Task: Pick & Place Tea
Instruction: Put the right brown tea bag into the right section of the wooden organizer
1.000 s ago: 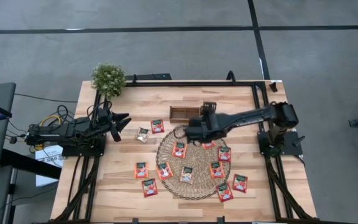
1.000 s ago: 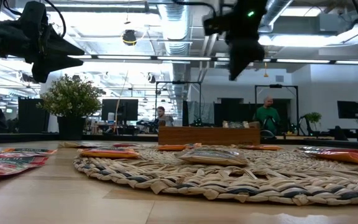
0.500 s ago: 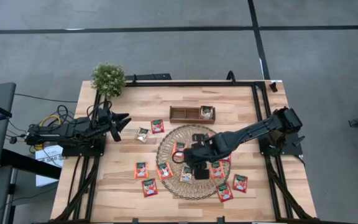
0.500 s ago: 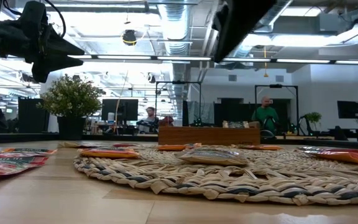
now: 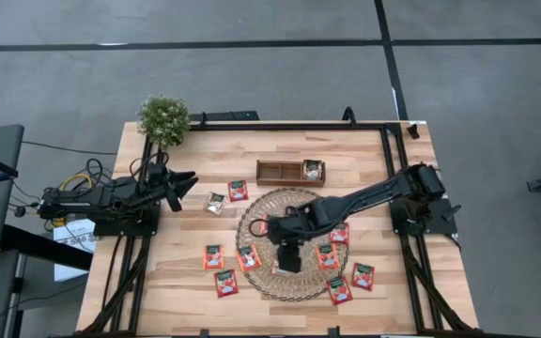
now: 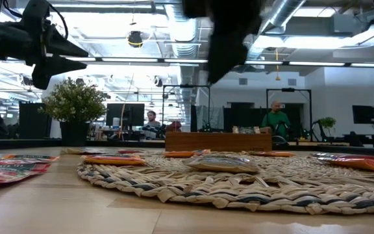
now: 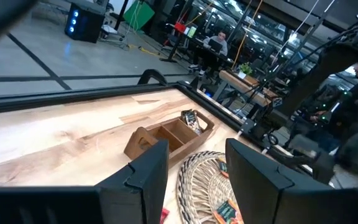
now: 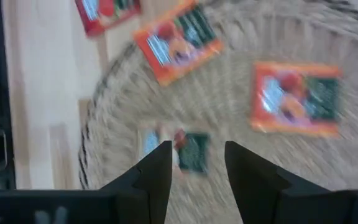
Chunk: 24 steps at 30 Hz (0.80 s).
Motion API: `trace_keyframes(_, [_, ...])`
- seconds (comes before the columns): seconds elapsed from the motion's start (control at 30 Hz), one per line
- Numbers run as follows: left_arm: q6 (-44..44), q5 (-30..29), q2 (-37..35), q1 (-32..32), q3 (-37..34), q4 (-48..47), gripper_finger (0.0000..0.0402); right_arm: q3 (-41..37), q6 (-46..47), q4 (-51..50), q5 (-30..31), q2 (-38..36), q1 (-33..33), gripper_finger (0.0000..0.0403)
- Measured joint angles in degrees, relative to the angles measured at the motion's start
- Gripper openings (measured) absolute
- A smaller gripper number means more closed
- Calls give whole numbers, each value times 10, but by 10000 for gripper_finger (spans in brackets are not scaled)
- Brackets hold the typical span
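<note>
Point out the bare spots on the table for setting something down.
Free: the board between tray and the back right corner; the front left corner beside the loose sachets. Crowded: the mat, with sachets and the right gripper above it.

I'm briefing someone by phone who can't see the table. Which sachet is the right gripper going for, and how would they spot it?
Find the round woven mat in the middle of the table. The right gripper, open, hangs over its front part, above a sachet lying on the weave. That sachet is pale and silvery with a green label, while the neighbours on the mat are red-orange.
</note>
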Motion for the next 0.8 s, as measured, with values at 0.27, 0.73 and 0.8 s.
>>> trace_keyframes(0.27, [0,0,2,0,0,-2,151,-3,-1,-13,-12,54,3,129])
trace_keyframes(0.73, [0,0,6,0,0,-2,151,1,-2,6,-24,111,14,122])
trace_keyframes(0.8, [0,-1,9,0,0,-1,151,5,-2,3,-24,119,15,122])
